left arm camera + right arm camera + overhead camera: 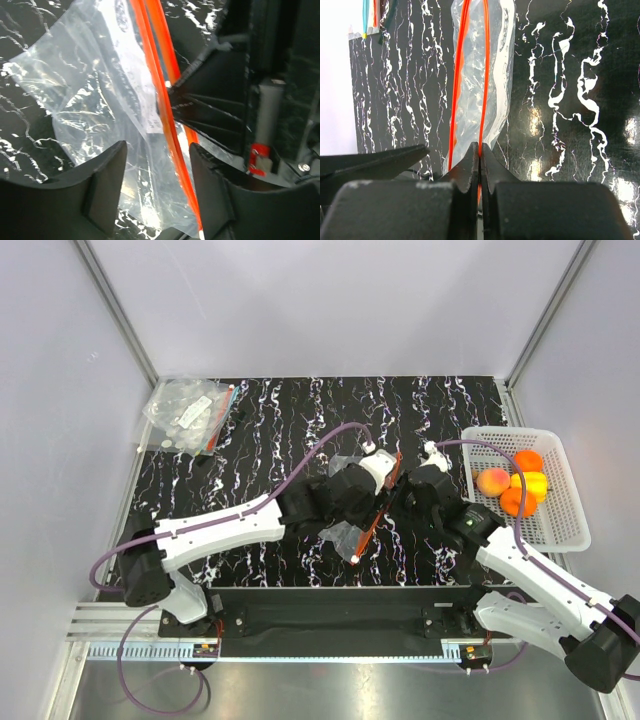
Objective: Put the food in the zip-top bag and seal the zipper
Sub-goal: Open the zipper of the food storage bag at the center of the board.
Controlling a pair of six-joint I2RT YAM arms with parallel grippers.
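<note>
Marbled table (280, 410), two zip-top bags (85, 100), right gripper (479, 155) pinching one's zipper (485, 75), left gripper (157, 150) agape, seemingly four fruits (493, 481) in basket (570, 530)

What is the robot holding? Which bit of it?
The right gripper pinches the clear plastic zip-top bag by one red-orange zipper strip at its mouth. The left gripper is open around the bag, not gripping it.

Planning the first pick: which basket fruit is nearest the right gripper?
The peach-pink fruit, the only pink one; the orange fruits and yellow fruit lie beyond it in the basket.
</note>
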